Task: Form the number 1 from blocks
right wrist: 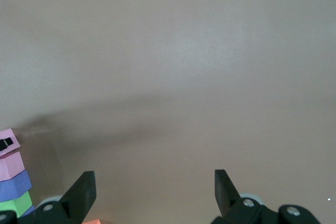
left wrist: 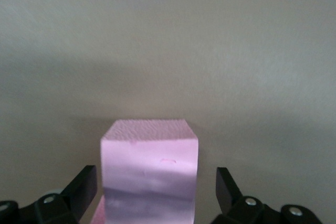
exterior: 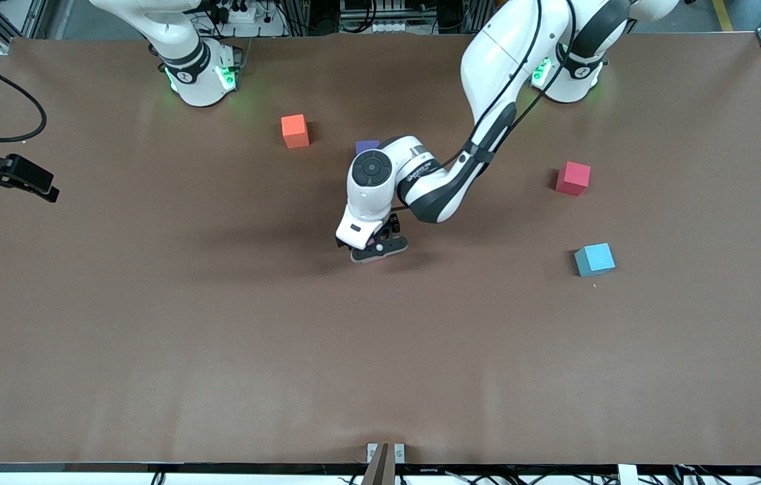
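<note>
front view: left end effector low at mid-bench, over the block row; purple block peeks out by the arm's wrist, nearer the bases. Orange cube, red cube, light-blue cube lie apart. Right end effector waits at the right arm's end.
left wrist view: fingers spread, released; pink block sits between them, gaps either side.
right wrist view: fingers spread, nothing between; pink, purple, green blocks in a touching row at frame edge.
</note>
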### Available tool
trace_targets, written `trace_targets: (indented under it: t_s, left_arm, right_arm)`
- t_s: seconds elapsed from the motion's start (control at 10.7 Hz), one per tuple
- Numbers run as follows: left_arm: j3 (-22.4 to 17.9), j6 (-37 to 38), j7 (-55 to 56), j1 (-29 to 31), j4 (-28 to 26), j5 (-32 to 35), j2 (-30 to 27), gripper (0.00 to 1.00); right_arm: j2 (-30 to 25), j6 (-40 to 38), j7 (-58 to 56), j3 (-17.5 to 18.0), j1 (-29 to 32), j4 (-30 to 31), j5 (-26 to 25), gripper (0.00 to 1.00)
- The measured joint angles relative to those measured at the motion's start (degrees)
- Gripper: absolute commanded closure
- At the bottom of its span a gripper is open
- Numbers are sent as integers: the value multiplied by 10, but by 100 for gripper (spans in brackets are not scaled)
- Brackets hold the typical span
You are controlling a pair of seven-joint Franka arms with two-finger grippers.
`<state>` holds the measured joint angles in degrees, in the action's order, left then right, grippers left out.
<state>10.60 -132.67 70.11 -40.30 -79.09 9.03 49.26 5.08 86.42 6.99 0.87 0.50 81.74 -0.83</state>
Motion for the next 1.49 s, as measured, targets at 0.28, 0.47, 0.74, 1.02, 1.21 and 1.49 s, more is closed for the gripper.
trace_targets:
  t_s: [0.28, 0.47, 0.74, 1.02, 1.21, 1.49]
  left_arm:
    - [-18, 52, 0, 1, 2, 0, -35, 0]
    - [-40, 92, 0, 7, 3, 0, -62, 0]
    - [-52, 151, 0, 70, 5, 1, -118, 0]
    - [-52, 218, -29, 156, 4, 2, -161, 0]
    - [-51, 270, -69, 199, 3, 2, -170, 0]
    - [-47, 327, -156, 250, -11, -1, -191, 0]
  right_arm:
    - [0, 0, 0, 1, 0, -1, 0, 0]
    - [0, 1, 0, 1, -1, -6, 0, 0]
    - [0, 1, 0, 1, -1, -9, 0, 0]
    - [0, 0, 0, 4, -2, -9, 0, 0]
    - [0, 0, 0, 4, -2, -10, 0, 0]
    - [0, 0, 0, 3, -2, -13, 0, 0]
